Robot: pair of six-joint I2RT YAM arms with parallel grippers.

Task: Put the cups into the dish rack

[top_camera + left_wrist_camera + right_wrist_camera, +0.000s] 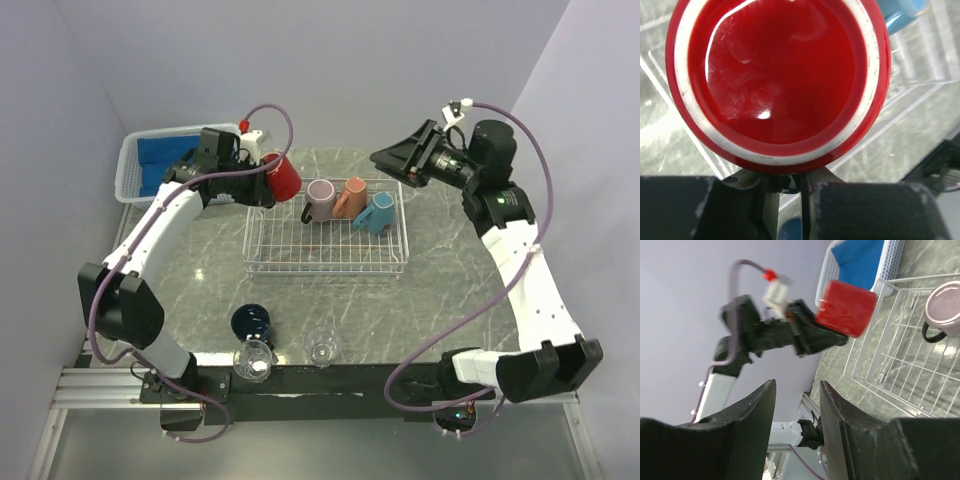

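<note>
**Figure: Red mug held over the far-left corner of the rack**

View from above. My left gripper (268,181) is clamped on the red mug (285,178), which hangs in the air on its side over the far-left corner of the dish rack (325,268). That corner lies just beside the white basket (128,172) with its blue cloth (160,160), so room on that side is narrow. The mauve mug (320,198), salmon-orange mug (351,195) and light-blue mug (378,213) sit in a row along the far side of the rack. Bare wire grid shows across the near rows and the left columns. The navy mug (251,322) and two clear glasses (254,360) (323,348) stand near the front edge of the table (450,280), well apart from the rack.

Left wrist view. The mug's base fills the frame, and the fingers (760,187) meet under its lower rim. I cannot tell which part they pinch.

Right wrist view. My right gripper (796,390) is raised beyond the rack's far-right corner, its fingers apart with nothing between them, facing the red mug across the rack
</note>
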